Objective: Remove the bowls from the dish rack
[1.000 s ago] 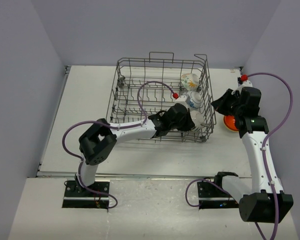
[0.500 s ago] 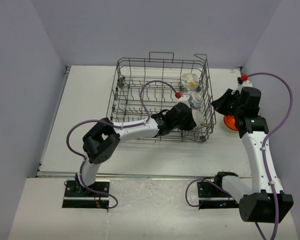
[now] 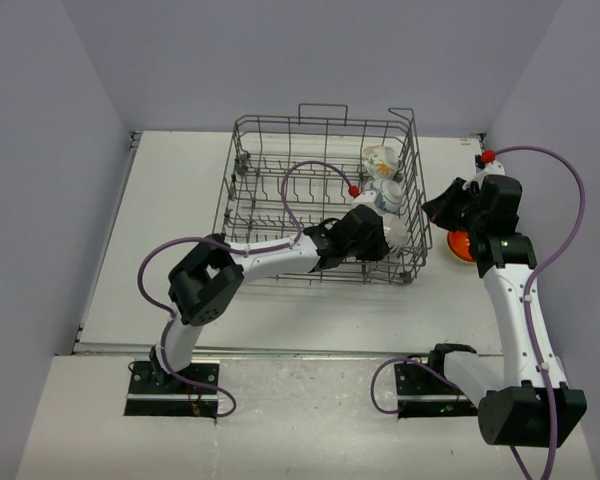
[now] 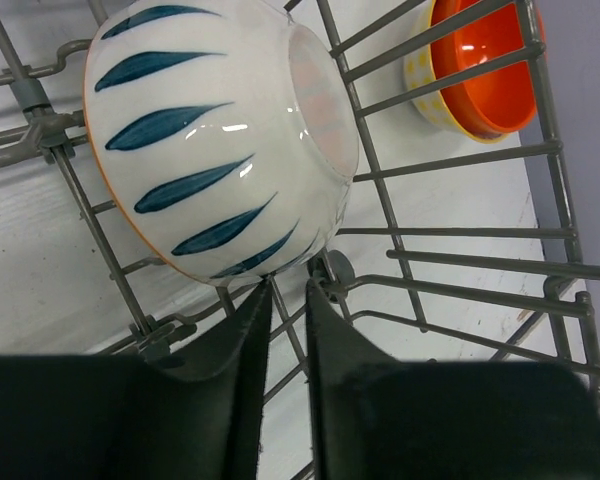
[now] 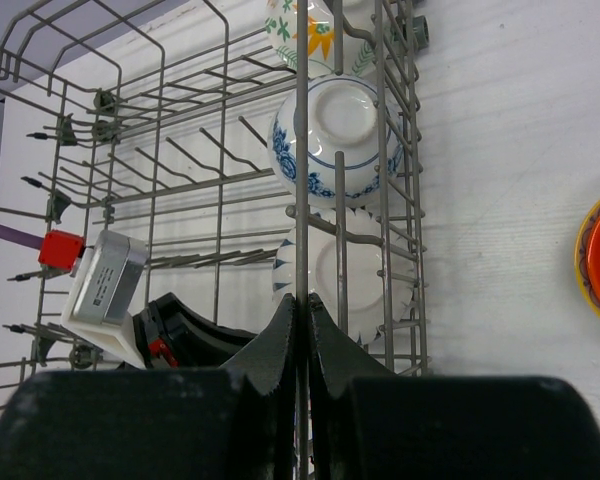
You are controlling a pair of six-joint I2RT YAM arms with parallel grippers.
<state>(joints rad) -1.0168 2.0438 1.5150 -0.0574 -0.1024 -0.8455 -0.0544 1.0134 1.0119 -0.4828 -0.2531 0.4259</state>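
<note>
The grey wire dish rack [image 3: 280,150] stands mid-table. Three bowls lie along its right side: a yellowish-patterned one [image 3: 380,160], a blue-patterned one [image 3: 386,196] and a white bowl with dark blue stripes [image 3: 396,232]. My left gripper [image 3: 383,240] is inside the rack. In the left wrist view its jaws [image 4: 290,290] stand a narrow gap apart, empty, just under the striped bowl [image 4: 210,140], which lies on its side. My right gripper [image 5: 302,300] is shut on the top rail of the rack's right wall [image 5: 301,230]. An orange bowl [image 3: 462,245] sits in a pale yellow bowl [image 4: 420,75] outside the rack.
Rows of tines [image 5: 180,160] fill the rack floor left of the bowls. My left arm's wrist [image 5: 190,330] lies across the rack's near right part. Purple cables [image 3: 310,170] loop above both arms. Grey walls close in the table at the back and sides.
My left arm has moved only a little inside the rack, its gripper already at the striped bowl. The right arm and the bowls have not moved.
</note>
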